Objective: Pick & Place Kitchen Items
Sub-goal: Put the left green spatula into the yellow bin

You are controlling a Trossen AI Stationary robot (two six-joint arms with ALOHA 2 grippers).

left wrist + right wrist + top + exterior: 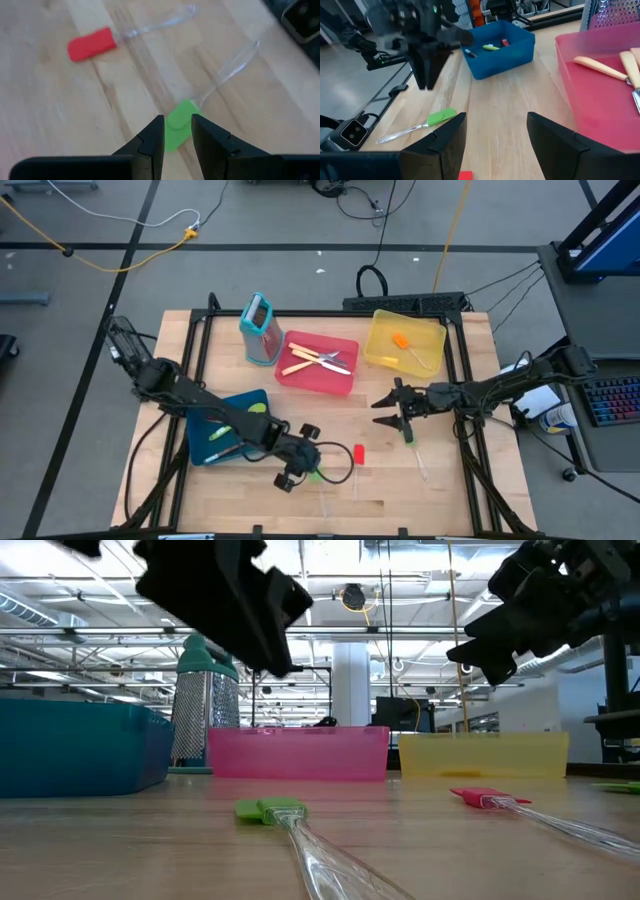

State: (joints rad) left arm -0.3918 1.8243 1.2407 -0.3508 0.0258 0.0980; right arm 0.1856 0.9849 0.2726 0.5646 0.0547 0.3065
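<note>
Wooden tabletop: green spatula (clear handle) beneath the half-parted, empty left gripper.

green spatula, red spatula, blue tray, yellow tray

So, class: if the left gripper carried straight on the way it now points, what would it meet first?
The green spatula. Its green head lies on the table straight beyond the left gripper, whose jaws stand apart. The gap down to it is hard to judge. The red spatula lies off that line.
</note>
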